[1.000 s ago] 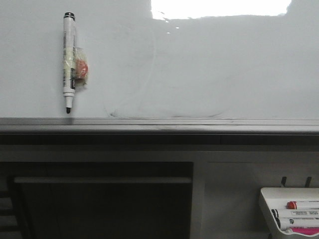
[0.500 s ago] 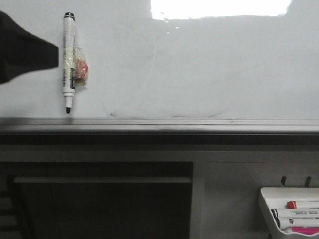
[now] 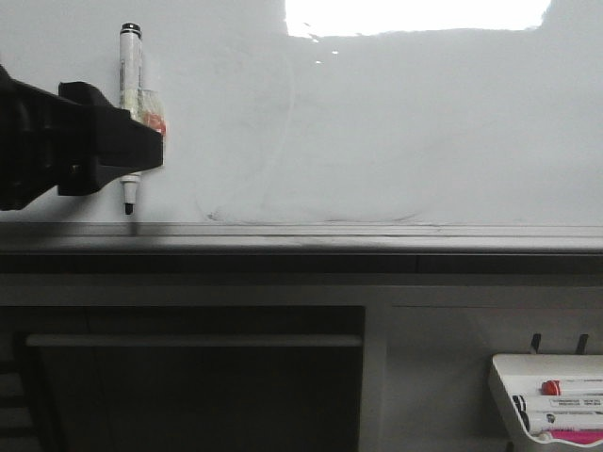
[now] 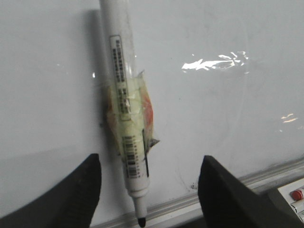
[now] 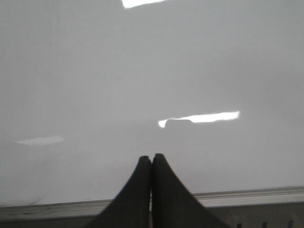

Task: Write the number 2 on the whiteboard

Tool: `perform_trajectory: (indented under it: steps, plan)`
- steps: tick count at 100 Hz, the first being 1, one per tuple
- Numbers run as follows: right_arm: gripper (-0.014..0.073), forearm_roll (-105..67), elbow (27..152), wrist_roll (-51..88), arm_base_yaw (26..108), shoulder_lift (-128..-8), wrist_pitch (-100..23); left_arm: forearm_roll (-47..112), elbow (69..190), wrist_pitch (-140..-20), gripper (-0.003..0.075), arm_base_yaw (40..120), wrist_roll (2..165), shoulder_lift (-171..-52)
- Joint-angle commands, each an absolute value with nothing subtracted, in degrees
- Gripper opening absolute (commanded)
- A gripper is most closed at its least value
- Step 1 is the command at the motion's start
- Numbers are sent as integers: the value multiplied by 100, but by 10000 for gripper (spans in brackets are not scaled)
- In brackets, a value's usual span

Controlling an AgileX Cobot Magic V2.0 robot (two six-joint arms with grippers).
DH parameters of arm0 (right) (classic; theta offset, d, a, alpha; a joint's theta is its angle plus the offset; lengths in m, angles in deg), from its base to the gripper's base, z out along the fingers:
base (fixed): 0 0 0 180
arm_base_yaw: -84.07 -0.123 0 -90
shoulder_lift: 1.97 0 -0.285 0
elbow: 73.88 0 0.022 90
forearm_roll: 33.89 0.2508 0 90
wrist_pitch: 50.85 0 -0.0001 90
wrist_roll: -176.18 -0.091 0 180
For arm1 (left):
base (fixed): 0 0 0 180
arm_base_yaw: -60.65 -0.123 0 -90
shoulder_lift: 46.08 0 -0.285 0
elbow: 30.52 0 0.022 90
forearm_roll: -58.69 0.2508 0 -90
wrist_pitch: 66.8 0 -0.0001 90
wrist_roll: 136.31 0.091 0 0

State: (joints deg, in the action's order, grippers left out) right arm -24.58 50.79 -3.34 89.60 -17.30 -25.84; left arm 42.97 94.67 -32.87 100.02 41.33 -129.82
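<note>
The black left gripper (image 3: 141,151) has come further in from the left since half a second ago and now covers the lower barrel of the white capless marker (image 3: 130,56), which hangs tip-down on the large glossy whiteboard (image 3: 396,132). In the wrist view its jaws stand wide apart, one either side of the marker (image 4: 124,118), not touching it. The small white tray (image 3: 504,395) at lower right holds several markers, unchanged. The whiteboard carries faint grey smears; no numeral shows. The right gripper (image 5: 151,164) has its fingers pressed together, facing the board.
</note>
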Motion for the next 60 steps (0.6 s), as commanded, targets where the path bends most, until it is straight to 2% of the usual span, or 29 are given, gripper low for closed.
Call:
perform_trajectory:
  steps: [1, 7, 11, 30, 47, 60]
  plan:
    - [-60, -2381, 5249, -310, 8985, -1866, -3019, 4278, 9719, -2696, 391, 10058, 4059, -13037]
    - [-60, -2335, 5249, -310, 8985, -1866, -3019, 4178, 9784, -2696, 358, 10058, 4059, -13168]
    - [-60, -2335, 5249, -310, 8985, -1866, -3004, 4052, 9812, -2696, 310, 10058, 4059, -13265]
    - [-60, -2335, 5249, -310, 8985, -1866, -2882, 3891, 9821, -2514, -13, 10048, 4069, -13600]
    - [-60, -2178, 5283, 12, 8985, -1913, -2607, 3931, 9821, -2514, -19, 10048, 4069, -13560]
    - [-60, -969, 5495, 1319, 8755, -2291, -2298, 4671, 9742, -2575, -19, 10058, 4069, -13266]
